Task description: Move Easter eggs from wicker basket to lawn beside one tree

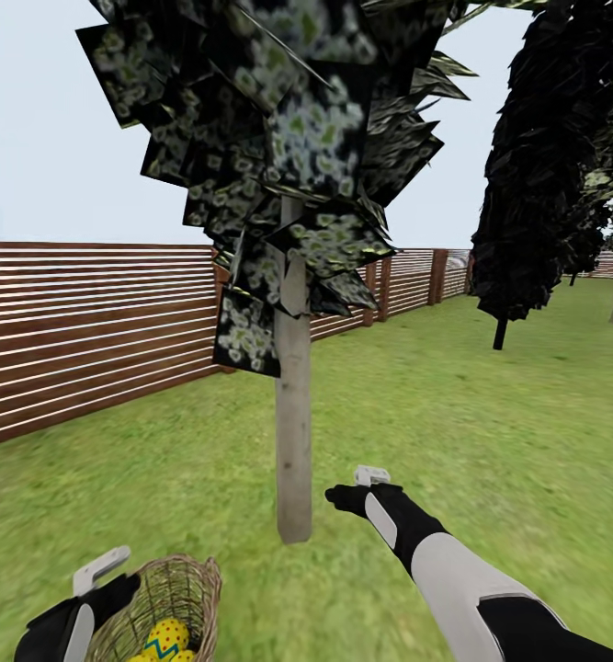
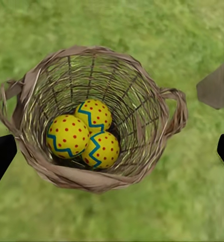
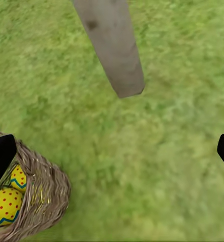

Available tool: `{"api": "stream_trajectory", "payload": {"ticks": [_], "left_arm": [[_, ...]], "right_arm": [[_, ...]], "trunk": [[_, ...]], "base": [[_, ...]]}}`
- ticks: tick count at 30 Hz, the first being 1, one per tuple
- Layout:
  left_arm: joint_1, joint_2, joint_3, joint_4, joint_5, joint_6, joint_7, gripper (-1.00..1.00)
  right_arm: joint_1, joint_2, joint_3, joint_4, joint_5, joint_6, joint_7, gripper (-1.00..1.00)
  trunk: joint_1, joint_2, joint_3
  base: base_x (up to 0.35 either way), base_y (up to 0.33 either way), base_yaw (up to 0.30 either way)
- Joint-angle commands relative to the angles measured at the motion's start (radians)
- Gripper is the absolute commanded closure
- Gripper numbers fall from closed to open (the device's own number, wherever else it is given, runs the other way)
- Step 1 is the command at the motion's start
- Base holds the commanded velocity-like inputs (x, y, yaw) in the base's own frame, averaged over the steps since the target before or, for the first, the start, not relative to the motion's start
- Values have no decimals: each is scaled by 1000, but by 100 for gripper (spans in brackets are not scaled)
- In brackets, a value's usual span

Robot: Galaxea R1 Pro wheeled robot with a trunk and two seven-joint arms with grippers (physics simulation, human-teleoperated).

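All three eggs (image 2: pixel 87 135) lay bunched at the bottom of the basket (image 2: pixel 152 108), touching one another, so none had been moved out yet. The basket stood on the grass (image 1: pixel 490 414) near the pale tree trunk (image 1: pixel 293 432), probably so the carry would be short. You held your left gripper (image 2: pixel 112 151) above the basket, fingers apart, holding nothing. Your right gripper (image 3: pixel 112 151) hung over bare grass near the trunk, fingers also apart.

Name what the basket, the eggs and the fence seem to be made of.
Basket: tan wicker, open weave, matt. Eggs: smooth painted shells, yellow with red dots and blue zigzags; material unclear. Fence: likely brown wooden slats, laid horizontally.
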Motion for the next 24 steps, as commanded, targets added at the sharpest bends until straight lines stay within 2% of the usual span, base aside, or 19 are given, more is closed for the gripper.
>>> {"api": "stream_trajectory", "payload": {"ticks": [1, 15, 19, 20, 24], "left_arm": [[-1, -1, 1, -2, 11, 2, 6, -100], [-2, -3, -1, 13, 8, -18, 4, -100], [-49, -2, -4, 70, 8, -22, 8, -100], [-79, 0, -5, 110, 7, -23, 10, -100], [-142, 2, -6, 180, 5, -22, 13, -100]], "right_arm": [[0, 0, 0, -2, -6, 5, -1, -100], [0, -1, 0, -3, -6, 5, -1, -100], [0, -1, 0, -3, -6, 5, -1, -100], [0, -1, 0, -3, -6, 5, -1, -100], [0, -1, 0, -3, -6, 5, -1, -100]], "trunk": [[0, -1, -1], [0, -1, -1], [0, -1, -1], [0, -1, -1], [0, -1, -1]], "base": [[137, -38, 0], [28, -8, 0], [1, 0, 0], [0, 0, 0], [0, 0, 0]]}}
